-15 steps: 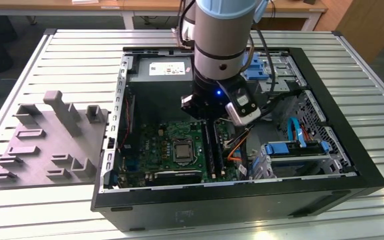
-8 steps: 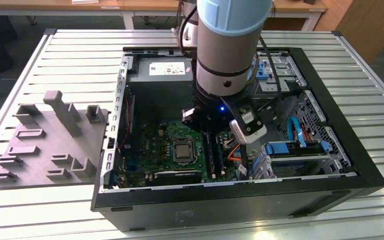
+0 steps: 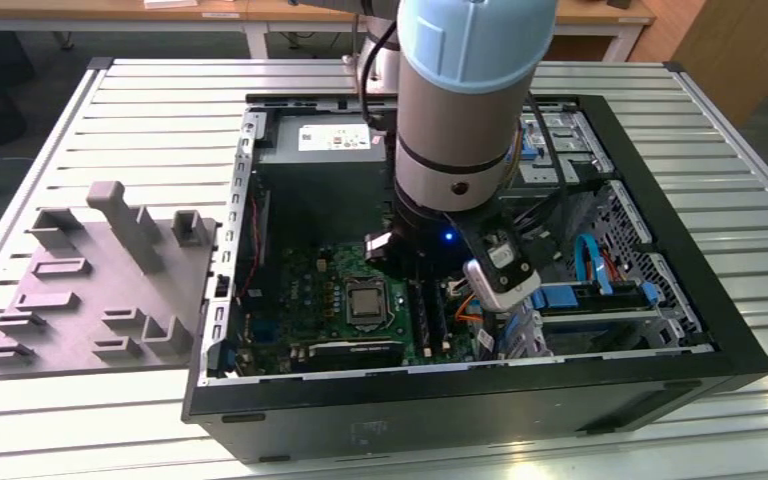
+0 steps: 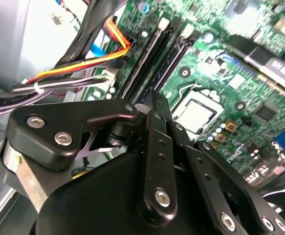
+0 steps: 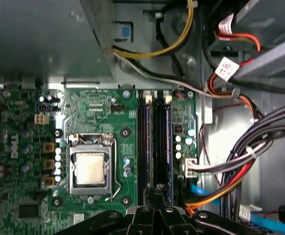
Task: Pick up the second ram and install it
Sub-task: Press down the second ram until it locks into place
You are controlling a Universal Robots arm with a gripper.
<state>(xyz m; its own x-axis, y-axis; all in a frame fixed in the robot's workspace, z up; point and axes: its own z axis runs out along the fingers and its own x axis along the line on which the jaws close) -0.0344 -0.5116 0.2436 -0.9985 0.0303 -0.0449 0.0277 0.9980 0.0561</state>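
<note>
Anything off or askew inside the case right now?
Nothing stands out. The pincer hangs over the memory slots beside the processor; the board looks intact and the cables stay bundled off to the side.

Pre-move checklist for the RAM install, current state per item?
1. Case open for access: ok. The case has its side off and the arm reaches inside.
2. Gripper over the memory area: ok. The gripper sits at one end of the slot rails, in line with them.
3. Second ram in the grip: no.
4. Target slot free: cannot tell; the rails look dark all along.
5. Cables off the slots: ok. The cable bundle runs beside the rails, not across them.
6. Tray out of the way: ok. The grey tray lies outside the case.
</note>
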